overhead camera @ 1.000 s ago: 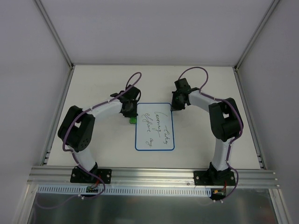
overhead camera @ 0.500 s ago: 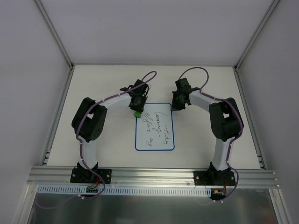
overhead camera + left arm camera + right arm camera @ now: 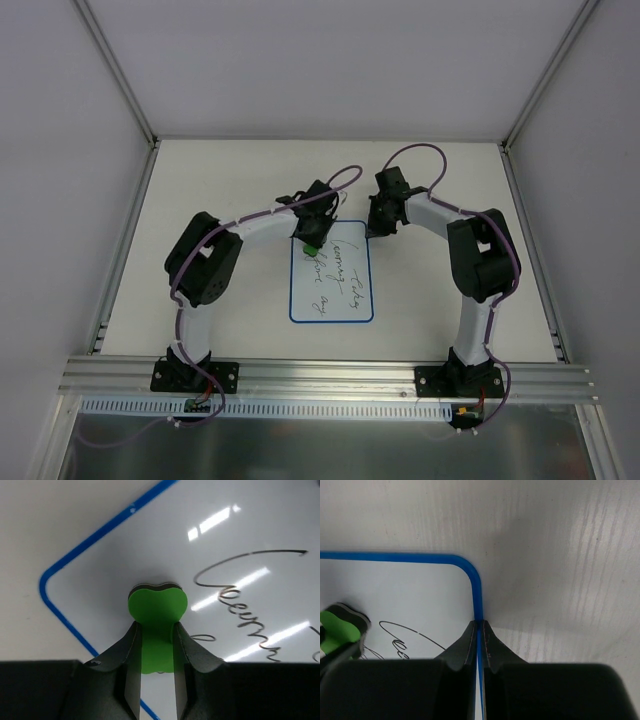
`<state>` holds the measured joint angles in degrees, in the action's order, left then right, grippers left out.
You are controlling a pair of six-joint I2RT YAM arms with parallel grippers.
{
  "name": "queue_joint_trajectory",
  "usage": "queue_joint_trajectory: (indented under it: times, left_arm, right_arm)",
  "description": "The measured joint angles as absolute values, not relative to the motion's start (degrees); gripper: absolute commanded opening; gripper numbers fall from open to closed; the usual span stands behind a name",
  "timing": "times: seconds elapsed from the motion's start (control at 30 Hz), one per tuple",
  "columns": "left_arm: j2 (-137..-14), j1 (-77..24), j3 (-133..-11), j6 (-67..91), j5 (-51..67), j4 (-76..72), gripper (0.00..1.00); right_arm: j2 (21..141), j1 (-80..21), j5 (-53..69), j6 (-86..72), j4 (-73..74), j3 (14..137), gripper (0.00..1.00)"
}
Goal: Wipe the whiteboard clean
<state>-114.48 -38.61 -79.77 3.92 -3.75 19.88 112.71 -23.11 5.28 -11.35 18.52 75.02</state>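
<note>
The whiteboard (image 3: 331,296) lies flat on the table, white with a blue border and dark handwriting (image 3: 342,272) across it. My left gripper (image 3: 311,238) is shut on a green eraser (image 3: 313,247) over the board's far left corner. In the left wrist view the eraser (image 3: 157,605) sits between the fingers of the left gripper (image 3: 155,626), its dark pad down on the whiteboard (image 3: 235,525) just left of the writing (image 3: 240,615). My right gripper (image 3: 373,231) is shut, its tips (image 3: 478,625) on the blue right edge of the whiteboard (image 3: 410,592) near its far right corner.
The pale table (image 3: 210,190) has metal rails along its left and right sides and a rail at the near edge (image 3: 330,372). White walls close in the back and both sides. The eraser also shows at the left of the right wrist view (image 3: 337,628).
My left arm has swung right, carrying the green eraser from the table beside the board's left edge onto the board's far left corner. The right arm has not moved.
</note>
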Motion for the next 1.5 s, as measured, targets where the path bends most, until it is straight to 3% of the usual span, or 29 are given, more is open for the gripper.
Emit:
queue_joint_trajectory:
  times: [0.37, 0.87, 1.17, 1.33, 1.5]
  left_arm:
    - [-110.06, -49.58, -72.75, 11.62, -3.73, 16.88, 0.0]
    - [-111.68, -35.64, -77.38, 11.51, -6.72, 23.77, 0.0]
    - [-112.36, -35.35, -77.73, 9.43, -6.57, 23.92, 0.0]
    - [-107.79, -39.33, -70.87, 10.81, -6.44, 20.93, 0.0]
    - [-103.68, -50.06, -65.69, 12.86, -5.54, 20.91, 0.0]
  right_arm:
    - [113.43, -23.11, 5.37, -11.4, 19.88, 76.31, 0.0]
    - [114.04, -23.11, 5.61, -11.79, 19.09, 76.93, 0.0]
    - [114.19, -23.09, 5.45, -11.97, 19.05, 77.17, 0.0]
    - [114.19, -23.07, 5.43, -12.03, 19.05, 77.17, 0.0]
    - [114.19, -23.07, 5.41, -12.45, 19.09, 77.19, 0.01]
